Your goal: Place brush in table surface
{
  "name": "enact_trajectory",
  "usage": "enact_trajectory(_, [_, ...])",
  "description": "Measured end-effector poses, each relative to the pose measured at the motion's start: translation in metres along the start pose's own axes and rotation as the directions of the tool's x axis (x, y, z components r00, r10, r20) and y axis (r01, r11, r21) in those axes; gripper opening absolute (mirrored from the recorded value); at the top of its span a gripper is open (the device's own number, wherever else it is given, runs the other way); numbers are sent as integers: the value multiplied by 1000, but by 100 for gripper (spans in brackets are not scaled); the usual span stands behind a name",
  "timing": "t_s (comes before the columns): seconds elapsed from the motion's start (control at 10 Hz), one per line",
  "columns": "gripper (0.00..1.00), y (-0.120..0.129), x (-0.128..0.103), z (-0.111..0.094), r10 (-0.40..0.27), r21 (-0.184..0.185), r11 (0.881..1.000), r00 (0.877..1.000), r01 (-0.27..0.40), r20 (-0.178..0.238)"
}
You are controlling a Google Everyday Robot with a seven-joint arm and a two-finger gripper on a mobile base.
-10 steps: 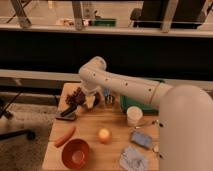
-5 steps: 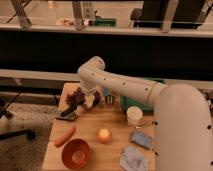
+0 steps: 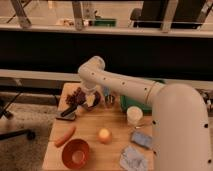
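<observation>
A dark brush [image 3: 67, 114] lies on the light wooden table surface [image 3: 115, 127] near its left edge, in front of a dark red grape cluster [image 3: 75, 95]. My white arm reaches in from the lower right, bends at the elbow and points down. My gripper [image 3: 89, 101] hangs low over the table just right of the grapes and up-right of the brush. It is open, and I see nothing held between its fingers.
A carrot [image 3: 65, 136], a red bowl [image 3: 76, 152] and an orange fruit [image 3: 103, 135] sit at the front. A white cup [image 3: 134, 115], a blue packet [image 3: 141, 139] and a crumpled bag [image 3: 132, 159] are on the right. A green tray [image 3: 127, 103] and a small can [image 3: 109, 100] stand behind.
</observation>
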Motion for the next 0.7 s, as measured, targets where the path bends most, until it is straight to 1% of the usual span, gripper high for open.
enact_trajectory(0.7, [80,-7,6,19,-6,-15,1000,1000,6,-8])
